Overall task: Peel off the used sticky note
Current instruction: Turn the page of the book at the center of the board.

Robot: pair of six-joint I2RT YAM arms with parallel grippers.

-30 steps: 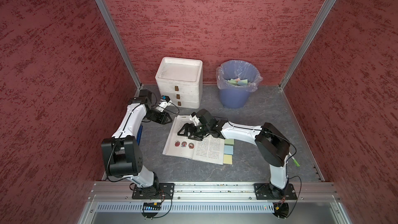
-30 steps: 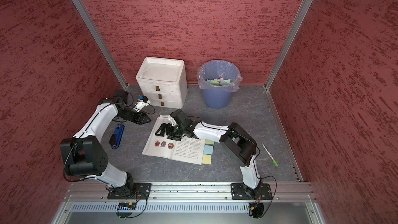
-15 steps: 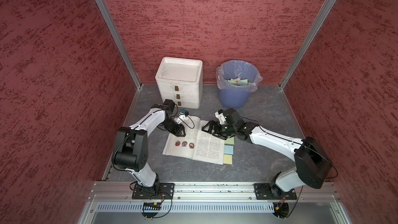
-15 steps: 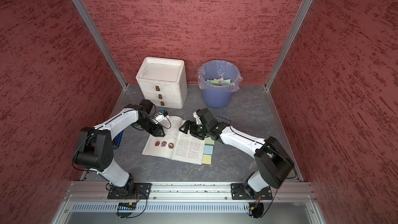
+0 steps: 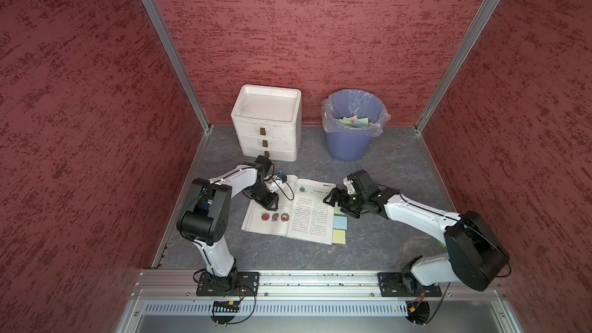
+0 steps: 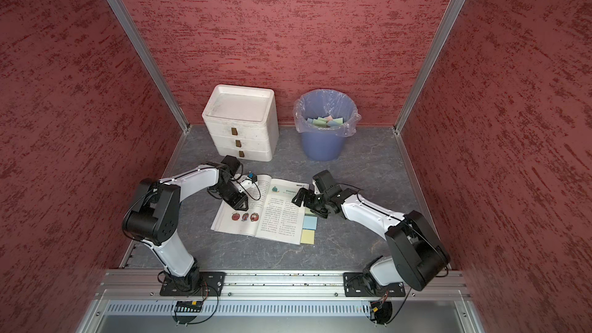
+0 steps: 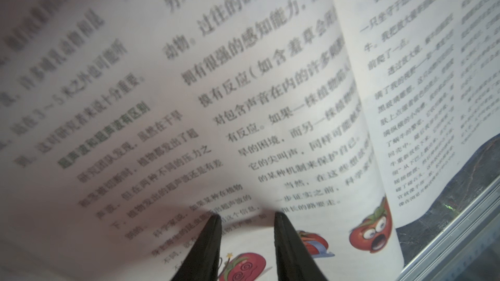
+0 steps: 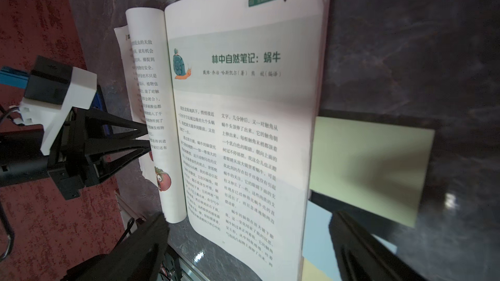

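The blue bin [image 5: 349, 150] holds discarded sticky notes [image 5: 352, 121]. The left gripper [image 7: 246, 216] is narrowly parted on the book [image 5: 304, 216]; the right gripper [image 8: 249, 216] is spread wide.

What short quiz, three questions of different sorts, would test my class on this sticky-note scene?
1. True or false: the right gripper is shut on a sticky note.
2. Multiple choice: the loose notes already thrown away lie A) on the left page of the book, B) in the bin, C) between the right gripper's jaws.
3. Fill in: ___ notes stick out past the book's right page.

Key
1. False: its jaws stand wide open over the pale green note.
2. B.
3. Three: the pale green note, the blue note and the yellow note.
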